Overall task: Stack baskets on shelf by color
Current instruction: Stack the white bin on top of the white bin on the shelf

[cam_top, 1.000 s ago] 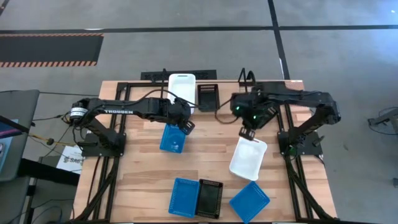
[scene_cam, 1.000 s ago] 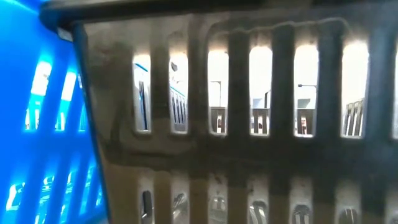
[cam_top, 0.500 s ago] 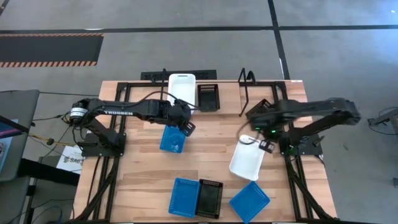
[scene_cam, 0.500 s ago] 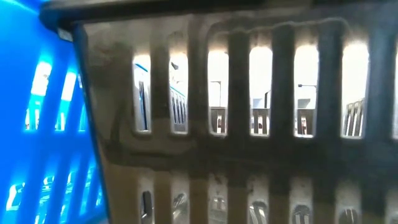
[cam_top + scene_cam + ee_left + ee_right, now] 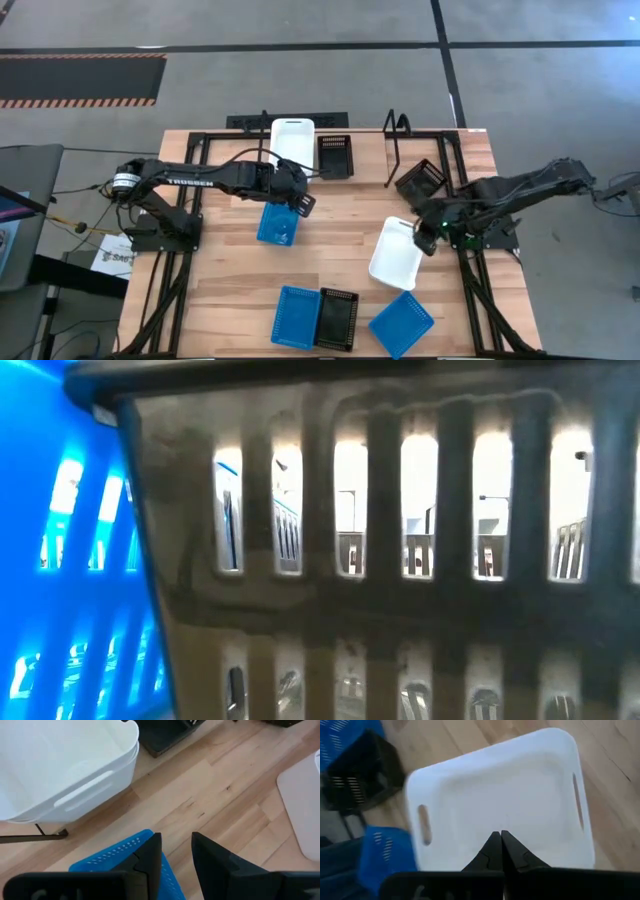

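My left gripper (image 5: 298,203) (image 5: 176,845) is at the table's middle left, part open above a blue basket (image 5: 277,222). Two white baskets (image 5: 293,140) sit nested on the black wire shelf (image 5: 245,122) at the far edge, with a black basket (image 5: 334,155) beside them. Another white basket (image 5: 398,252) lies on the table at the right. My right gripper (image 5: 426,240) (image 5: 501,836) is shut above that basket's right side and holds nothing. My left gripper holds nothing. Neither finger (image 5: 150,857) touches the basket. The fingers slant down from the far side. The basket reaches toward the near edge below them.
A black basket (image 5: 422,180) lies tilted by the shelf's right loop (image 5: 397,125). Two blue baskets (image 5: 296,317) (image 5: 402,324) and a black one (image 5: 337,320) sit at the near edge. The low view is blocked by a black basket (image 5: 400,560) and a blue one (image 5: 60,560).
My right gripper, shut all the while, has swung from over the far end of the loose white basket toward the table's right edge and nearer, sinking lower. The white basket has stayed where it lay.
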Available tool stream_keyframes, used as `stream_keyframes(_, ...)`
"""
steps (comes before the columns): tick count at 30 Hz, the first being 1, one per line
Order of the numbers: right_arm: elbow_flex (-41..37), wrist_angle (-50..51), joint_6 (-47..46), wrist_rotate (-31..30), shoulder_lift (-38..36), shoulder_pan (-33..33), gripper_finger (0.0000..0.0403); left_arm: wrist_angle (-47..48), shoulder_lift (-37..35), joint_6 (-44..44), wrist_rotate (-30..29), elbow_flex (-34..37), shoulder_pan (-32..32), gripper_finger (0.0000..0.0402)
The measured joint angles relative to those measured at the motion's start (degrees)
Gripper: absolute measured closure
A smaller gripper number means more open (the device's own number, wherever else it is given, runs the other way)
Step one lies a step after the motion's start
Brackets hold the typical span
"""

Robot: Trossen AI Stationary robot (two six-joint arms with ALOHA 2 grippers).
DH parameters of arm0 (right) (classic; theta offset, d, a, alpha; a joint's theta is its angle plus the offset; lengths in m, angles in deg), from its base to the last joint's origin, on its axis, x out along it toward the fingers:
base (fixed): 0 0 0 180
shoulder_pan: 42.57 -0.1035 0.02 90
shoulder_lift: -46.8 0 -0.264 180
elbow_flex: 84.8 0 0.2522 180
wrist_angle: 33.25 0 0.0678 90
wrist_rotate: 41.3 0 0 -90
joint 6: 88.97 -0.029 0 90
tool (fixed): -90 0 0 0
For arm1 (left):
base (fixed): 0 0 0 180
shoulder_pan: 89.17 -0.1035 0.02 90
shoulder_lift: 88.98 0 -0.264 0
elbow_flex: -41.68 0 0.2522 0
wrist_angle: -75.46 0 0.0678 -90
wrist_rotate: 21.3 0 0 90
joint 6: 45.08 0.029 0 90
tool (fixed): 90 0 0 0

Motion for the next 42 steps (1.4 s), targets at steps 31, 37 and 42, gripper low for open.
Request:
stream_keyframes(31, 8.2, -30.1, 30.9, 2.0, 34.9, 15.9, 0.0403, -1.6, 0.0, -0.6, -0.8, 0.0, 0.0, 0.0308)
stream_keyframes(37, 16.0, -27.6, 35.3, 2.0, 38.5, 17.7, 0.0403, -1.6, 0.0, -0.6, -0.8, 0.0, 0.0, 0.0308)
stream_keyframes(42, 19.4, -12.9, 35.7, 2.0, 37.2, 16.2, 0.0403, -1.7, 0.0, -0.6, -0.8, 0.0, 0.0, 0.0308)
